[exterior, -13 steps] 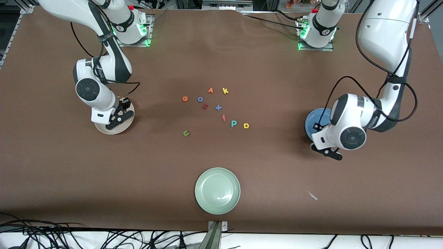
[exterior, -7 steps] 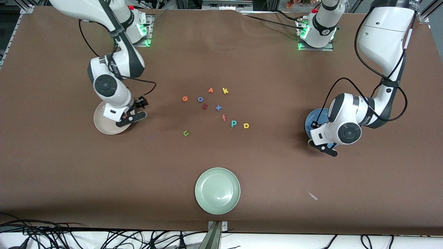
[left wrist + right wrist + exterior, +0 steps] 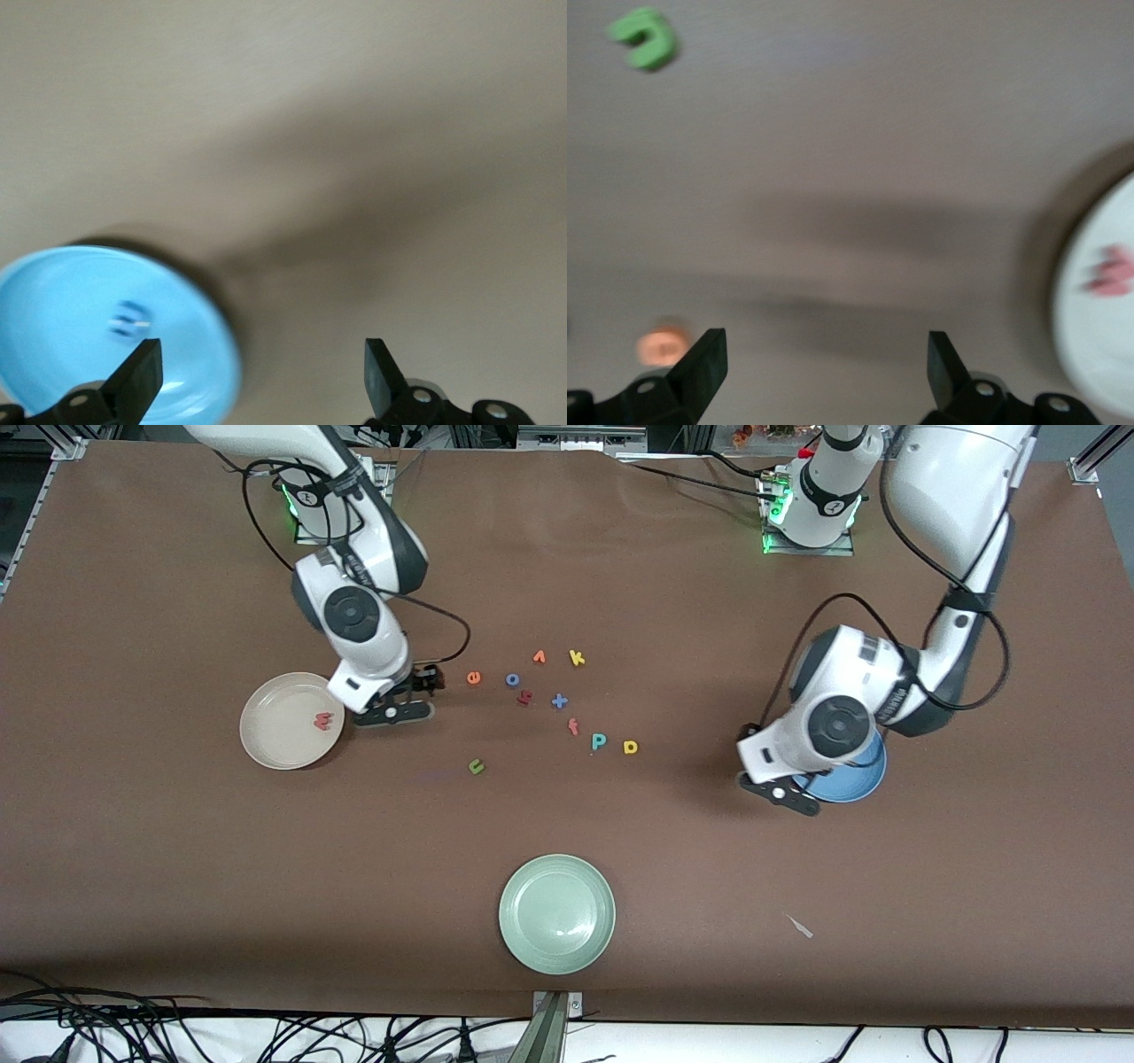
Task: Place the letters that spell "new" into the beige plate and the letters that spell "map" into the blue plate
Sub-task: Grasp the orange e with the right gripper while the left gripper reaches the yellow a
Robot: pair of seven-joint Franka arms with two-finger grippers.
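Note:
The beige plate (image 3: 275, 731) holds the pinkish-red w (image 3: 322, 721). My right gripper (image 3: 410, 696) hangs open and empty over the table between that plate and the orange e (image 3: 474, 677). In the right wrist view the green n (image 3: 645, 37), the orange e (image 3: 663, 345) and the w (image 3: 1109, 270) on the beige plate (image 3: 1099, 354) show. The green n (image 3: 477, 766), teal p (image 3: 599, 741) and yellow a (image 3: 631, 747) lie mid-table. My left gripper (image 3: 780, 786) is open, empty, beside the blue plate (image 3: 858, 784), which the arm partly hides. The blue m (image 3: 131, 319) lies in the blue plate (image 3: 53, 292).
Other letters lie in the mid-table cluster: blue o (image 3: 512, 679), orange v (image 3: 539, 657), yellow k (image 3: 577, 658), a dark red letter (image 3: 524, 698), blue x (image 3: 559, 701), orange f (image 3: 573, 727). A pale green plate (image 3: 556, 912) sits near the front edge, and a white scrap (image 3: 800, 926) lies nearby.
Both grippers opened and moved off their plates toward the middle of the table. The w now shows uncovered in the beige plate.

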